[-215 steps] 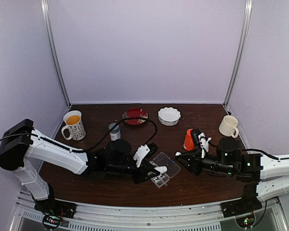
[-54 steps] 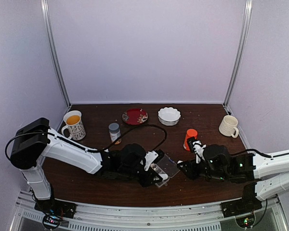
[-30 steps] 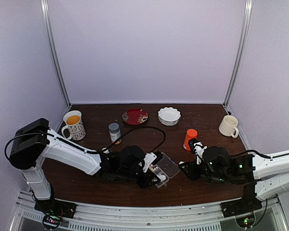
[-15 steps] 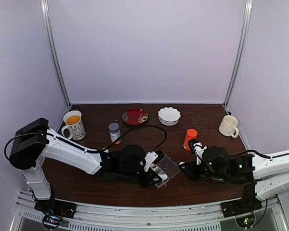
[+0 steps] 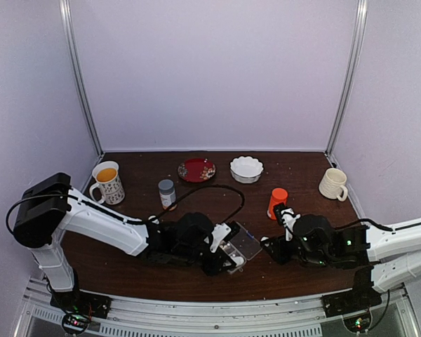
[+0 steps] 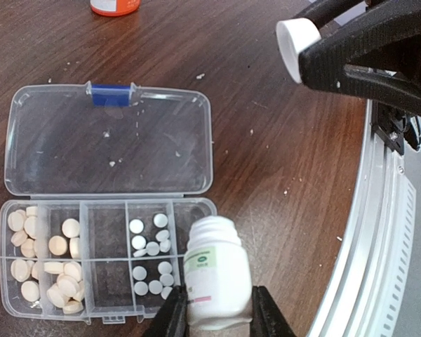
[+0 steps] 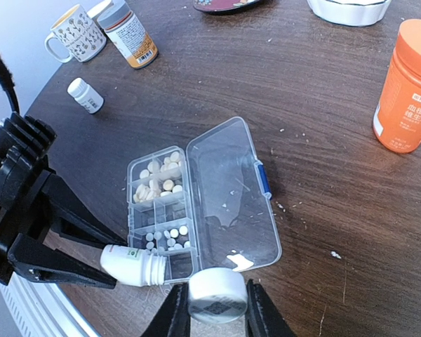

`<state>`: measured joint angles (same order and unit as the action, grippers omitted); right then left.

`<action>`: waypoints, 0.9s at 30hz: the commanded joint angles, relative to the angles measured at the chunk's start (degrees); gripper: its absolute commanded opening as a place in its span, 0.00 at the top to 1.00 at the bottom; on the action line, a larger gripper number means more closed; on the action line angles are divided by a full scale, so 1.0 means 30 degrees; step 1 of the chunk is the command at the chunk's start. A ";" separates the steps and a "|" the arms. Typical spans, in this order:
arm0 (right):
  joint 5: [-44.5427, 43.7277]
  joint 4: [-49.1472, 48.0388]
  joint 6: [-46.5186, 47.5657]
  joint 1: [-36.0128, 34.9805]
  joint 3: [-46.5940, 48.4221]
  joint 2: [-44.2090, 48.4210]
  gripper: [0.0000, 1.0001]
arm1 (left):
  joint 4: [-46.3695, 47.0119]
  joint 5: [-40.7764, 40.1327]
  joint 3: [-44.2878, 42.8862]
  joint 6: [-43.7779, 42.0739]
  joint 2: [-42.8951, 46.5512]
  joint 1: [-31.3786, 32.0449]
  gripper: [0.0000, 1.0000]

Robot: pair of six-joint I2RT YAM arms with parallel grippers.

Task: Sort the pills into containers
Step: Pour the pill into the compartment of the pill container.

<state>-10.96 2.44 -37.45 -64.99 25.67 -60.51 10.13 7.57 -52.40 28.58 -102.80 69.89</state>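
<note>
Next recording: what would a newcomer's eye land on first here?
The open clear pill box mid-table stands out, cream tablets filling one end and small white ones further along. The left fingers hold an uncapped white bottle tipped toward its other end, while the right fingers grip the white cap near the lid's corner.

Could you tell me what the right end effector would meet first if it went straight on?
Most likely the open lid of the pill box, directly ahead of the right end effector and its white cap; depth is unclear.
</note>
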 commanded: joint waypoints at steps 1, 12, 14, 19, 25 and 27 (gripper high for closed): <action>-0.0318 0.0047 0.0091 0.0078 0.0271 -0.0060 1.00 | 0.0730 -0.0333 -0.0205 -0.0290 0.0257 0.0134 1.00; -0.0309 0.0044 0.0121 0.0083 0.0371 -0.0147 1.00 | 0.0066 -0.0814 -0.0504 -0.0579 0.0727 0.0140 1.00; -0.0298 0.0023 0.0143 0.0094 0.0336 -0.0187 1.00 | 0.0434 -0.0591 -0.0286 -0.0429 0.0152 0.0114 1.00; -0.0273 0.0015 0.0187 0.0075 0.0398 -0.0213 1.00 | -0.0479 -0.0454 -0.1042 -0.0652 0.0348 0.0133 1.00; -0.0272 0.0053 0.0220 0.0081 0.0422 -0.0162 1.00 | -0.0262 -0.0715 -0.0606 -0.0651 0.0146 0.0138 1.00; -0.0299 0.0166 0.0238 0.0075 0.0487 -0.0111 1.00 | -0.0725 -0.0490 -0.0938 -0.0649 0.0268 0.0139 1.00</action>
<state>-10.96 2.42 -37.41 -64.95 25.67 -60.84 8.43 6.02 -53.82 27.35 -102.35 69.97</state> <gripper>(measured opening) 0.256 0.272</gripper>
